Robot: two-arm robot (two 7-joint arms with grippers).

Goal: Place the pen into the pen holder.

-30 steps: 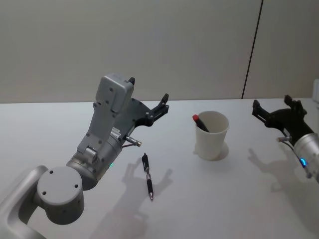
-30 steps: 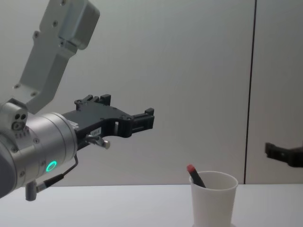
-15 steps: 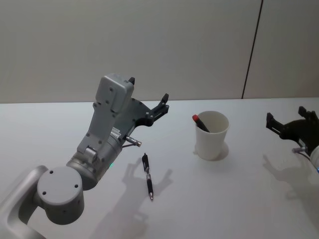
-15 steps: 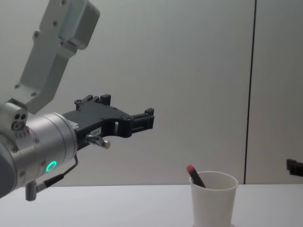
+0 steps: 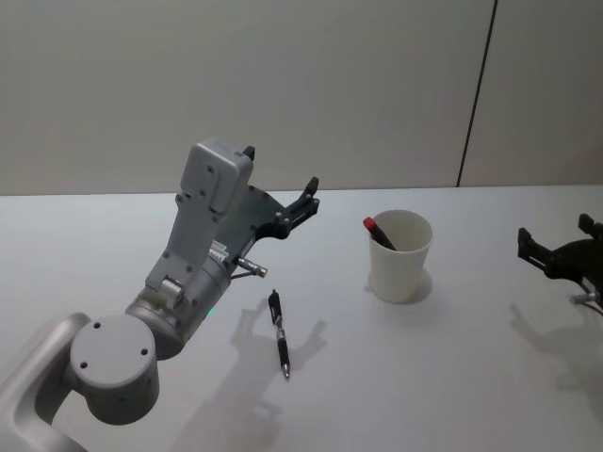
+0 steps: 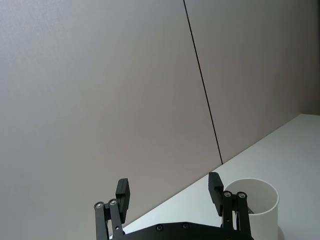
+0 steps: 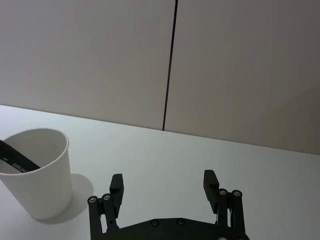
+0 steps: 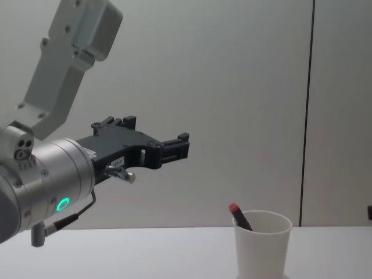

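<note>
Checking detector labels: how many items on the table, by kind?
White tapered paper cup: 1
Pens: 2, a black pen lying flat and a red-tipped dark pen standing in the cup
Total: 3

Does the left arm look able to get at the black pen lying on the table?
Probably yes. The pen lies flat on the table, apart from the cup, with nothing over it. The left gripper hangs open in the air near it, the right gripper off to the side.
</note>
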